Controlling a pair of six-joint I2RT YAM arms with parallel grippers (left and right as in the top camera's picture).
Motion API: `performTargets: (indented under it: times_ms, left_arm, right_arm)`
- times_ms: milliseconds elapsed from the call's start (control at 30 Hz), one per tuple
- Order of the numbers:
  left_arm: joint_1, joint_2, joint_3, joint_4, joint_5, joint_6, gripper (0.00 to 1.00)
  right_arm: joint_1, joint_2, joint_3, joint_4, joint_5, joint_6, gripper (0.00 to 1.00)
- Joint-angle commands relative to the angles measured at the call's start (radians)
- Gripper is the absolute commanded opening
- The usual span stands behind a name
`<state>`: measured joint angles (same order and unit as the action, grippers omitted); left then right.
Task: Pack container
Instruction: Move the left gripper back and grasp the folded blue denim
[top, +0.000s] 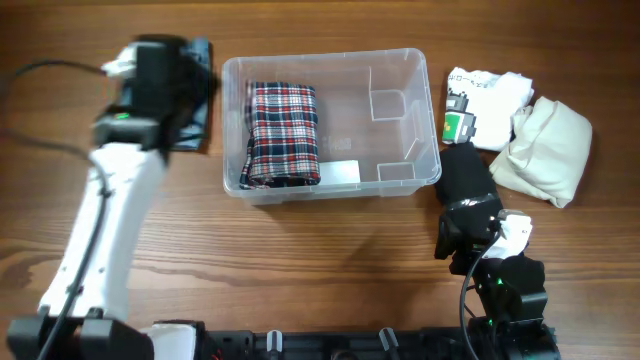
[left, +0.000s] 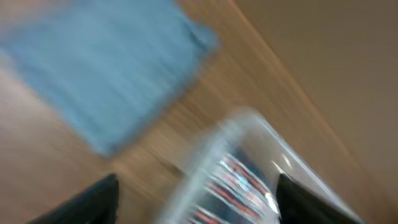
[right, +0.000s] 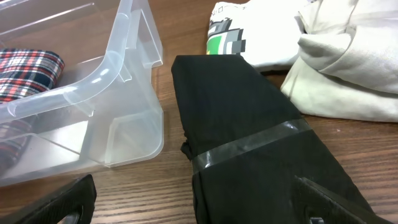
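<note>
The clear container (top: 400, 185) stands mid-table with a folded plaid cloth (top: 283, 133) in its left half. My left gripper (top: 188, 82) is open and empty, hovering by the container's left end over a folded blue-grey cloth (top: 198, 118). The blurred left wrist view shows the blue cloth (left: 106, 68), the container's rim (left: 245, 134) and the plaid cloth (left: 239, 180) between the open fingers (left: 199, 205). My right gripper (top: 465, 235) is open above the near end of a folded black garment (right: 249, 124) that lies next to the container's right end (right: 127, 118).
A folded white shirt with a green print (top: 482, 95) and a cream garment (top: 545, 150) lie at the right, beyond the black garment. Both show in the right wrist view, the shirt (right: 249, 31) and the cream garment (right: 348, 68).
</note>
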<state>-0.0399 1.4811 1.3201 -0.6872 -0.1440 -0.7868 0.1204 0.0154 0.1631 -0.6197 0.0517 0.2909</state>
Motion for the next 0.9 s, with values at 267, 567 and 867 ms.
performTargets:
  times_ms: [267, 567, 867]
  left_arm:
    - [0.566, 0.302, 0.008, 0.110, 0.498, 0.608, 1.00]
    - [0.599, 0.558, 0.008, 0.323, 0.600, 0.634, 1.00]
    - [0.558, 0.629, 0.008, 0.357, 0.654, 0.634, 0.98]
  right_arm:
    - [-0.007, -0.002, -0.002, 0.002, -0.008, 0.005, 1.00]
    - [-0.007, -0.002, -0.002, 0.002, -0.008, 0.004, 1.00]
    - [-0.007, -0.002, -0.002, 0.002, -0.008, 0.004, 1.00]
